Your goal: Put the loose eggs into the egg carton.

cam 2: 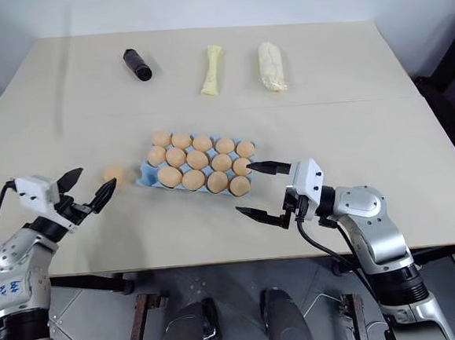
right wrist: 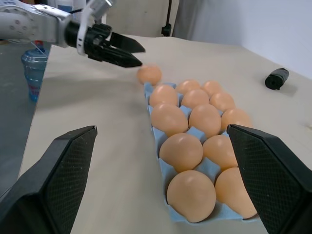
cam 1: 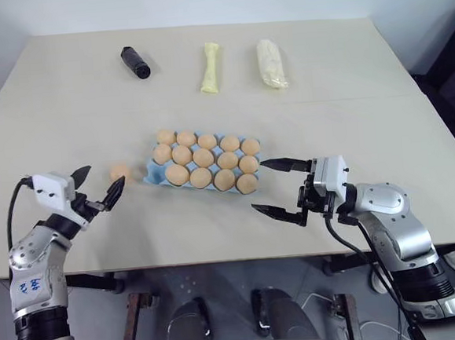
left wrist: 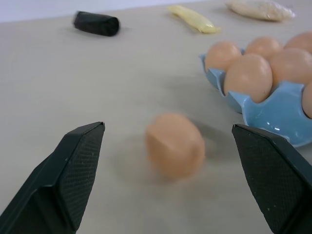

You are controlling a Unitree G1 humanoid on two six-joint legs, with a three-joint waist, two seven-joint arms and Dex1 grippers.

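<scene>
One loose egg [cam 1: 119, 172] on the table, just off the carton [cam 1: 150, 173]'s left end, touching nothing. My left gripper [cam 1: 96, 189] is wide open, nothing in it, lined up on it. I want a finger either side of its middle, then a gentle squeeze — it looks ready to roll. It's lying down; the blur hides its long axis. Right gripper [cam 1: 279, 186] wide open, empty, beside the carton's right end.
</scene>
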